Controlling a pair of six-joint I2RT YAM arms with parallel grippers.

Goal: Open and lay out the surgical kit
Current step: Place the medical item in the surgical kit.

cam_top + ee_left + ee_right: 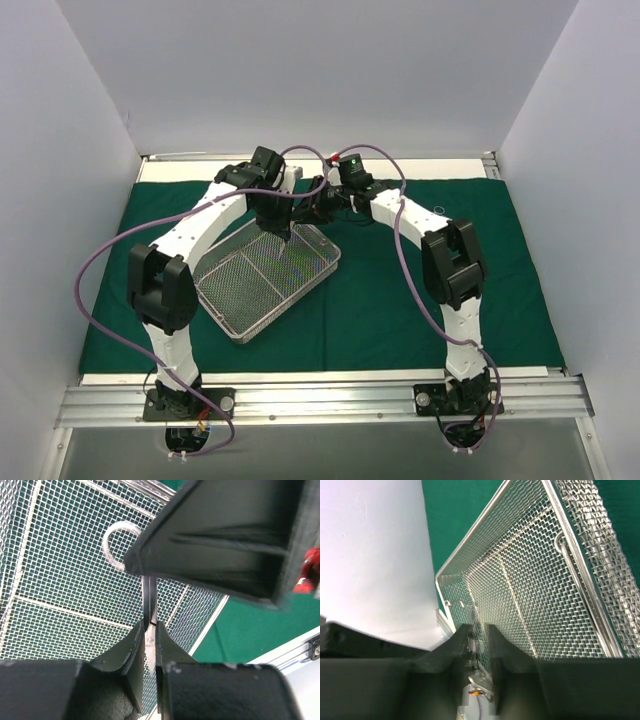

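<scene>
From the overhead camera I see the dark green cloth point(380, 320) spread flat across nearly the whole table, with white walls point(320, 70) closing in the back and both sides and an aluminium rail point(330, 400) running along the near edge where the arm bases are bolted. The wire-mesh tray point(265, 285) sits on the cloth left of centre, turned at an angle to the table edges. My left gripper point(150, 630) is over the tray's far end, its fingers point(127, 650) pinched almost together on the shaft of a slim metal instrument point(149, 600). The instrument's ring handle shows against the mesh floor beyond. My right gripper point(479, 630) is at the tray's far corner, close to the left one. Its fingers have only a narrow gap between them, and I cannot tell from the wrist view whether they are gripping the tray's rim or anything else.
</scene>
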